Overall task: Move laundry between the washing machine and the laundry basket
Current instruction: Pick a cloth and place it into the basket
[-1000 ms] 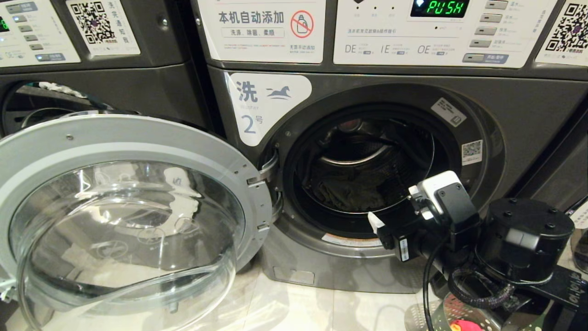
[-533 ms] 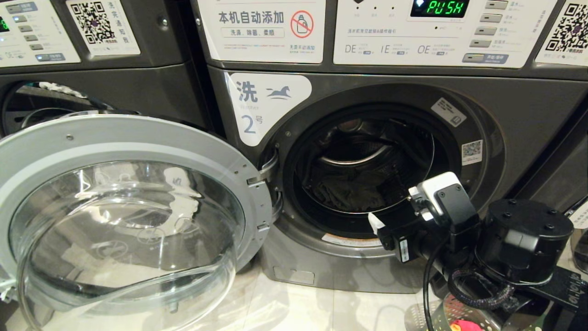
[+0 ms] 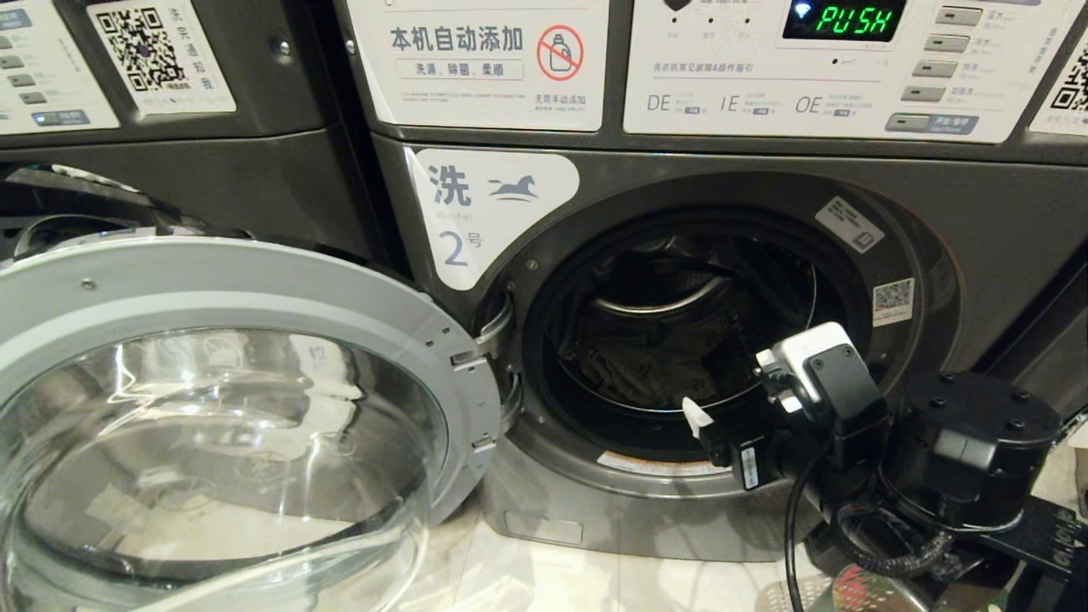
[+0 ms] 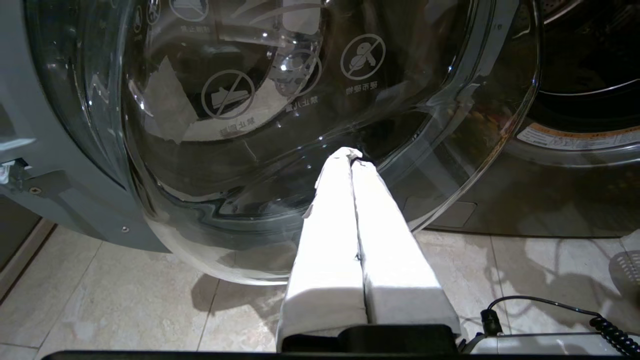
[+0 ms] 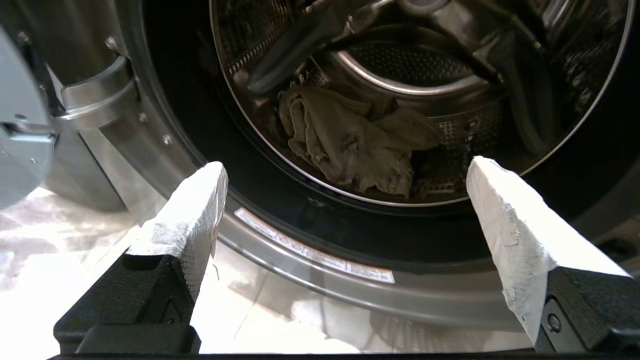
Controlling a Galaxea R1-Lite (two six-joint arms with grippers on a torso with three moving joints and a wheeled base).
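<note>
The washing machine (image 3: 977,221) marked "2" stands with its round glass door (image 3: 212,280) swung wide to the left. A dark grey-olive piece of laundry (image 3: 646,367) lies crumpled on the drum floor (image 5: 350,140). My right gripper (image 3: 722,412) hovers just outside the lower right of the drum mouth, pointing in at the cloth. It is open (image 5: 347,167), with nothing between its white fingers (image 5: 200,200). My left gripper (image 4: 350,156) is parked low, shut and empty, facing the glass of the door (image 4: 300,100). A sliver of the perforated laundry basket (image 3: 892,597) shows under the right arm.
A like machine (image 3: 212,153) stands to the left, behind the open door. Pale floor tiles (image 3: 595,578) run in front of the machines. The right arm's black cable (image 3: 790,527) hangs by the drum mouth. The display (image 3: 854,19) reads PUSH.
The whole head view has shifted, so the machine now sits lower and slightly larger in the picture: the camera moved. Neither gripper's state has changed.
</note>
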